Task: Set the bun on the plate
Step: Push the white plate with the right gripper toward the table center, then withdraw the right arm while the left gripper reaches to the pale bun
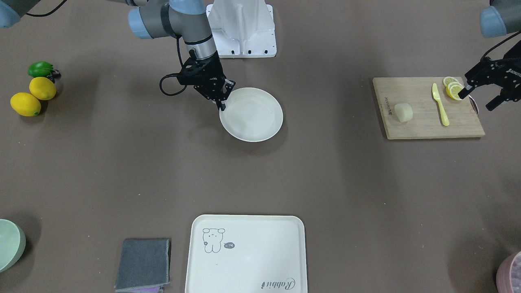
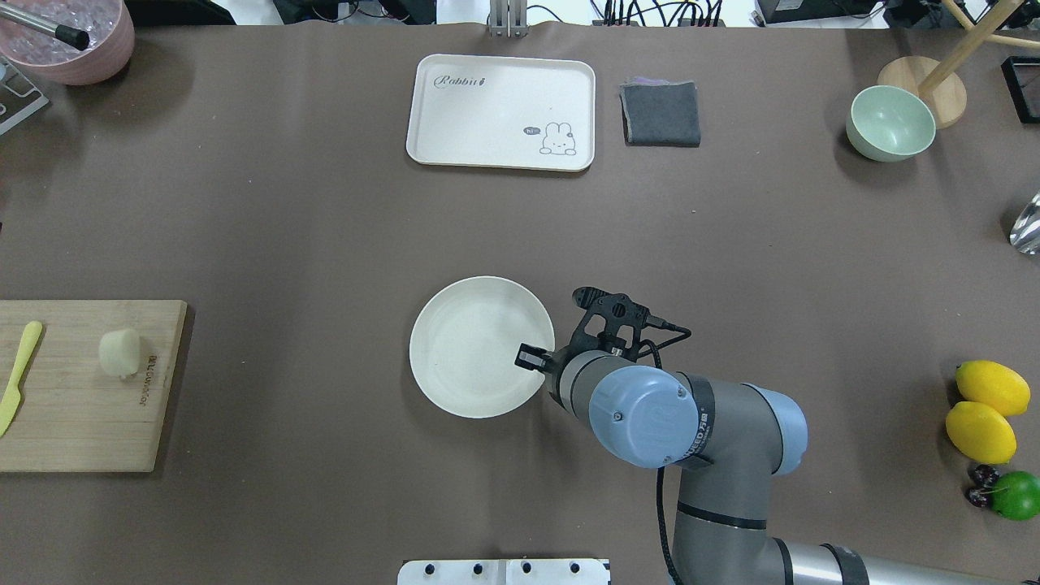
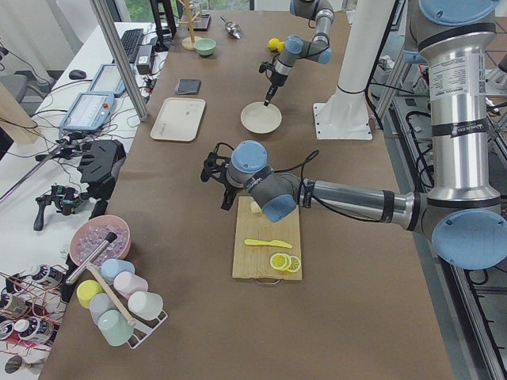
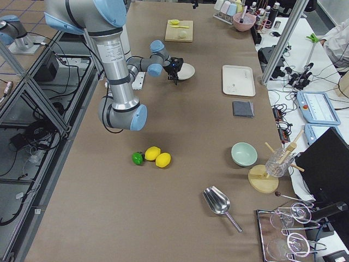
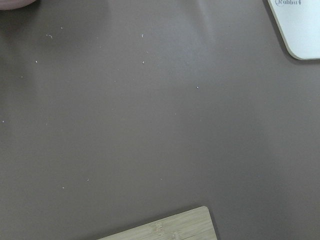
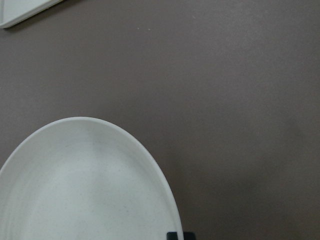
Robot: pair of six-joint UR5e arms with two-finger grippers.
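The pale cream bun (image 1: 403,112) (image 2: 119,353) lies on a wooden cutting board (image 1: 427,131), far to the side of the round off-white plate (image 1: 254,118) (image 2: 467,349) at mid-table. My right gripper (image 1: 222,106) (image 2: 532,357) points down at the plate's rim on the side of the lemons and lime, its fingers pinched on that rim; the right wrist view shows the plate (image 6: 75,190) close below. My left gripper (image 1: 476,101) hovers open high up near the board's bun end, well apart from the bun.
A yellow knife (image 1: 440,104) lies on the board beside the bun. A cream tray (image 1: 252,252), a grey cloth (image 1: 143,264) and a green bowl (image 1: 8,244) line the far edge. Two lemons (image 1: 25,104) and a lime (image 1: 40,69) sit on the right arm's side.
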